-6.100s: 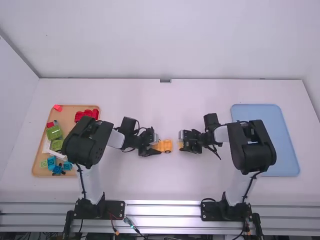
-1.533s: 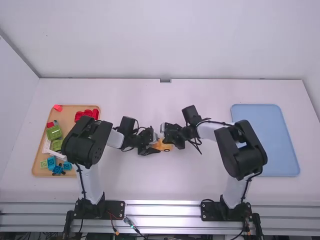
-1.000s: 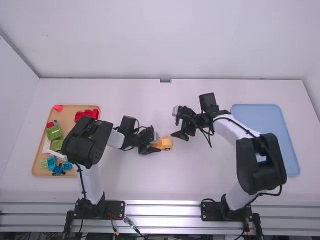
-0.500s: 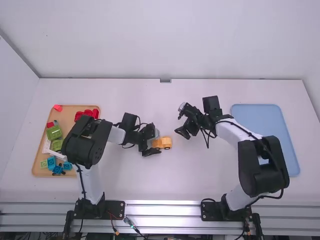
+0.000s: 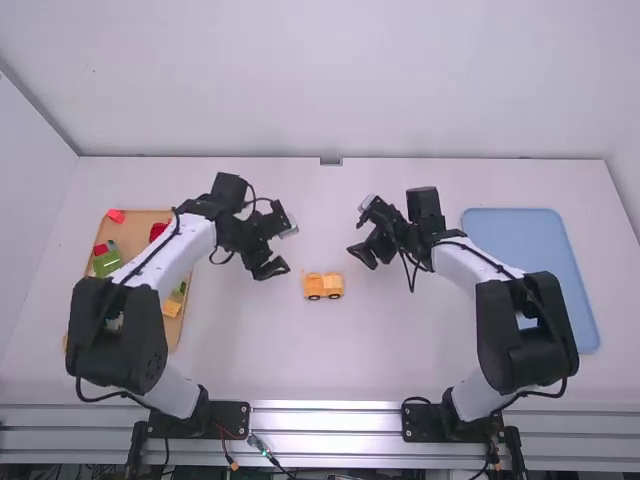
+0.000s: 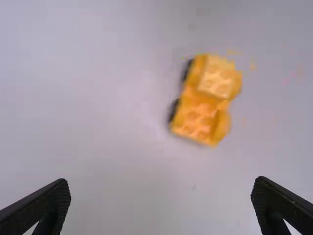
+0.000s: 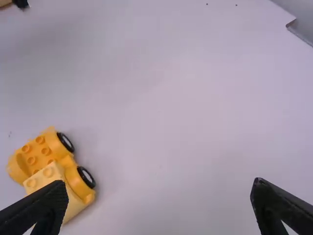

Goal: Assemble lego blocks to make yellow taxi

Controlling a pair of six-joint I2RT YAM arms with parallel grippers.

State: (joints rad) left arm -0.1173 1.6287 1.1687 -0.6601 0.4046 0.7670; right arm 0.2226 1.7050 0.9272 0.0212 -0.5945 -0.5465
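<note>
It's left claw [image 5: 284,248] and right claw [image 5: 361,230], both spread wide, one yellow car [image 5: 323,286] sitting on the table [image 5: 330,360] near them, plus one blue tray [image 5: 520,250] and one brown tray [image 5: 140,224] holding red, green and yellow blocks [image 5: 107,263]!

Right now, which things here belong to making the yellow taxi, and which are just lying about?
Part of the job:
- yellow toy car, pale yellow block on top
- left gripper and right gripper, both open

Probably just lying about:
- red block, green block and yellow block, perhaps spares
- blue tray, use unclear
</note>
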